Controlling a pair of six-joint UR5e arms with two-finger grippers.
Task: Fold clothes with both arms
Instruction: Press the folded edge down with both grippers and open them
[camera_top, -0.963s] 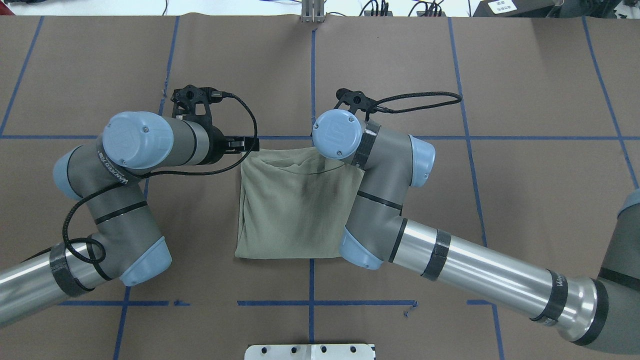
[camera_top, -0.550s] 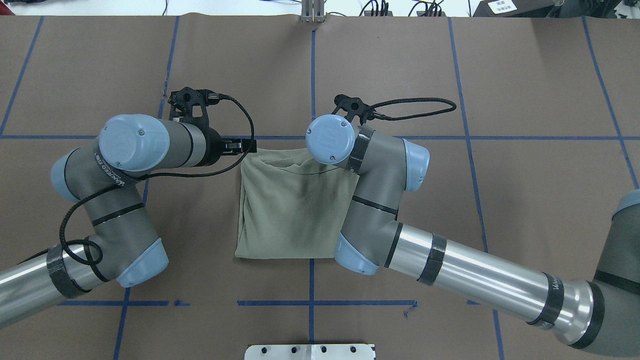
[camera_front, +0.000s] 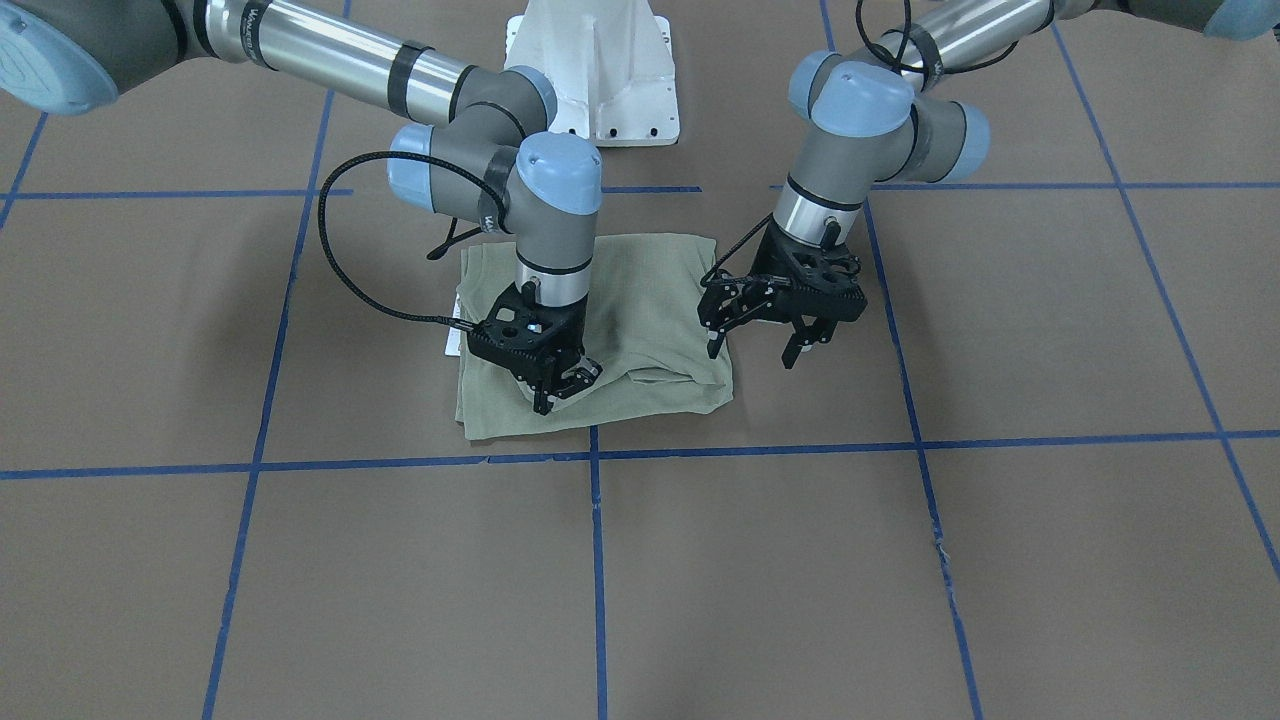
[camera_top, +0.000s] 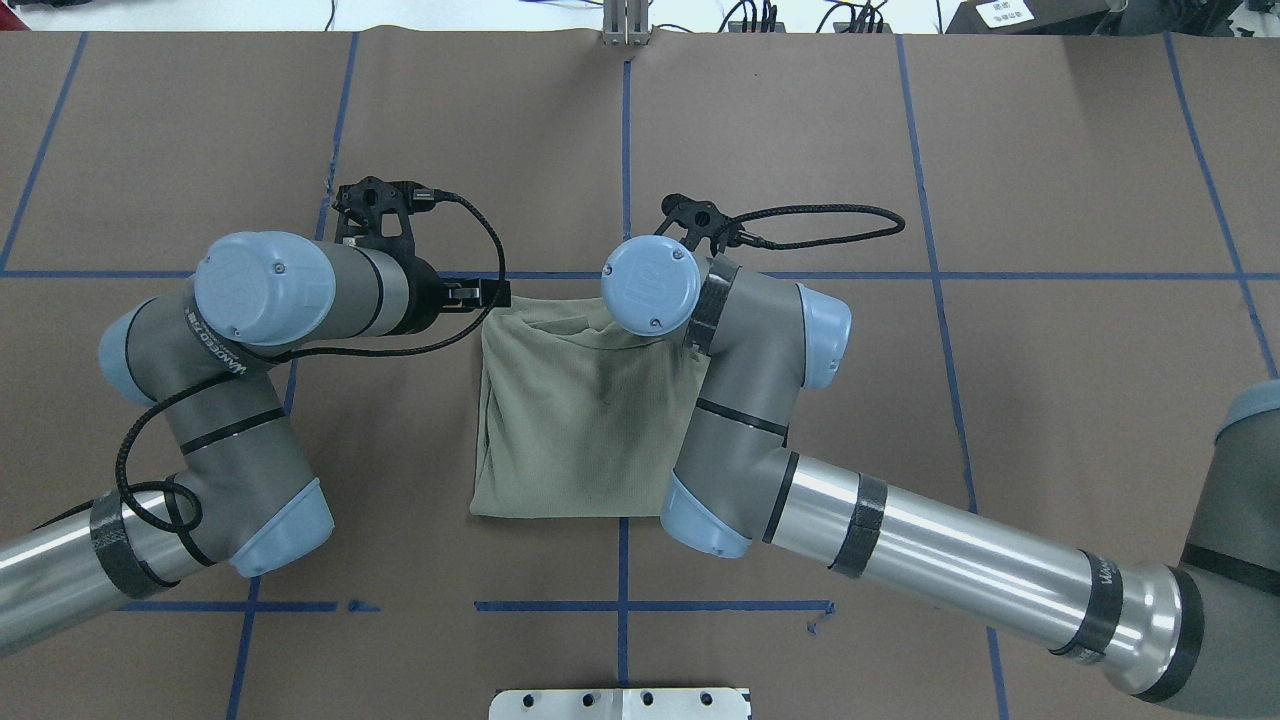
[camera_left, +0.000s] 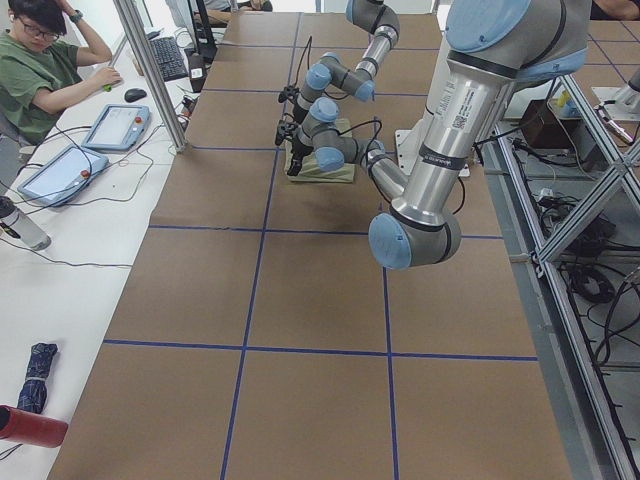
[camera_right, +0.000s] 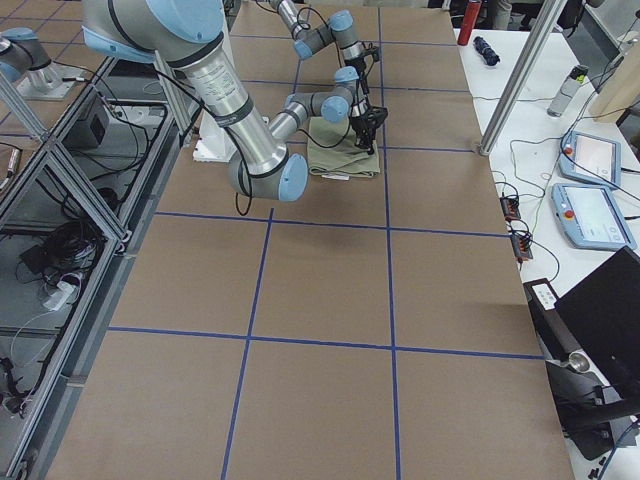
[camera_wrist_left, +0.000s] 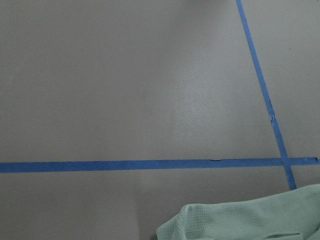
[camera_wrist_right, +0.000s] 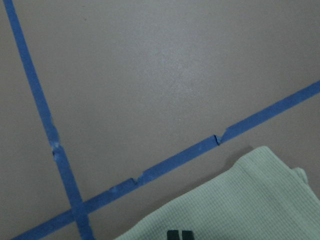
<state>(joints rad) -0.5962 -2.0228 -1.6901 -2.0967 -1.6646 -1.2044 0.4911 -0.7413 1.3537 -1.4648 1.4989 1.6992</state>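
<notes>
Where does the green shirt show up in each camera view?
Front-facing: shirt just left of centre.
Overhead: shirt at centre.
Exterior left: shirt small, top middle.
Exterior right: shirt small, top middle.
Left wrist: shirt corner, bottom right.
Right wrist: shirt bottom right.
Landmark: blue tape line along its edge farthest from the robot.

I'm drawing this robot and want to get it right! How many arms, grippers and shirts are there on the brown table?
Robot arms: 2, the left arm and the right arm
Grippers: 2, the left gripper and the right gripper
Green shirt: 1
Total: 5
</notes>
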